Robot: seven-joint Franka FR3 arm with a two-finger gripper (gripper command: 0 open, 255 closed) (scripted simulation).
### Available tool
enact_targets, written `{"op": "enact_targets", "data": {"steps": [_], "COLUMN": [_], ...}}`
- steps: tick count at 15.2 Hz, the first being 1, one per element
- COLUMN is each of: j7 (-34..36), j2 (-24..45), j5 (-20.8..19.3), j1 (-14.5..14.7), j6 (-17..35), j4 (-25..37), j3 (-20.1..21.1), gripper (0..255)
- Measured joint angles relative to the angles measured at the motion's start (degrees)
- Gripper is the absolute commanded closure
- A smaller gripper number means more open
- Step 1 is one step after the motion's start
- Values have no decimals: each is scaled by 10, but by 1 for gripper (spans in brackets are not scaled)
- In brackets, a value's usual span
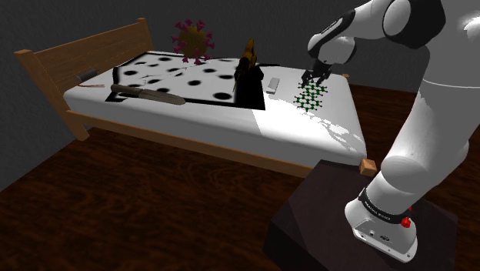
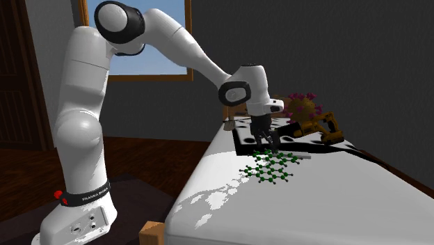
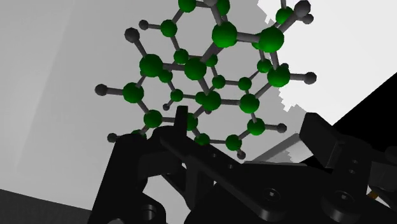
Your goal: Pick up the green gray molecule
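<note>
The molecule (image 1: 310, 97) is a flat lattice of green balls joined by gray rods. It lies on the bed's white sheet (image 1: 308, 127), near the side closest to the stand. My black gripper (image 1: 314, 77) points down just above the molecule's far edge (image 2: 271, 166). In the second exterior view the gripper (image 2: 266, 144) hangs right over it, close to touching. In the wrist view the gripper (image 3: 248, 121) is open. Its fingers (image 3: 182, 118) stand apart, with the near atoms of the molecule (image 3: 203, 70) between and beyond them, not clasped.
A black-spotted blanket (image 1: 177, 73) covers the bed's far half. On it are a purple spiky virus model (image 1: 192, 40), a yellow and black tool (image 1: 248, 61), a small gray block (image 1: 272, 85) and a long dark object (image 1: 146, 94). The wooden bed frame (image 1: 192, 142) edges the mattress.
</note>
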Motion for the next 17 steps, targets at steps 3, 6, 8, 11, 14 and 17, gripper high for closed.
{"op": "enact_targets", "data": {"steps": [3,6,8,11,14,17], "j7": [-15,-26,-30,-30,-31,-30], "j2": [19,33,37,38,39,38], "j5": [20,35,39,41,41,41], "j1": [-7,-12,-13,-14,-14,-14], "j6": [17,31,34,35,34,35], "j4": [0,-3,-2,0,0,-1], "j3": [8,15,17,18,18,18], "gripper": [0,0,255,255,255,255]}}
